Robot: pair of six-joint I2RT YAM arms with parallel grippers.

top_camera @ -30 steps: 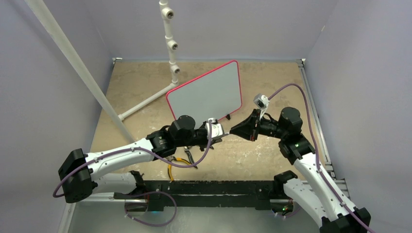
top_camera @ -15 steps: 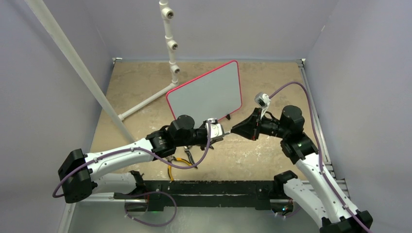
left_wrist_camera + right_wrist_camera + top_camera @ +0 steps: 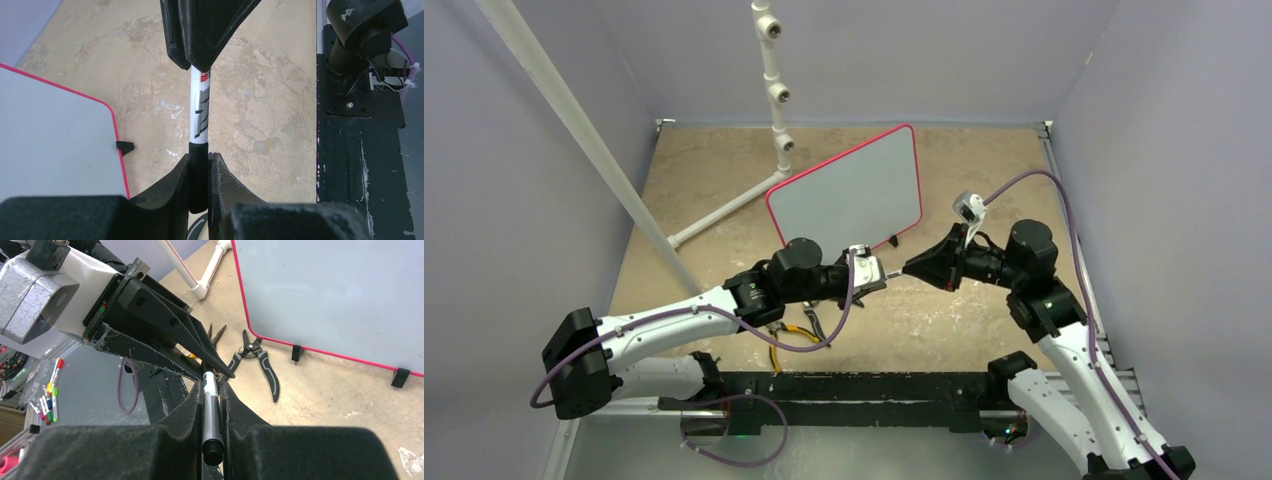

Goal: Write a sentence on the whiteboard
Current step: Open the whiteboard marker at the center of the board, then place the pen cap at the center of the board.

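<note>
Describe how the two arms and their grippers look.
The left arm and right arm have white links joined by bulky black joints, on black bases. A purple cable loops along each. The left gripper and right gripper each have two matte black, wedge-shaped fingers tapering to a point. The left gripper's wrist camera is a white and grey box.

Overhead view facing down, wrist views close, all sharing whiteboard (image 3: pixel 849 195)

Black-handled pliers (image 3: pixel 267 372) on the tan table (image 3: pixel 340 390)
</note>
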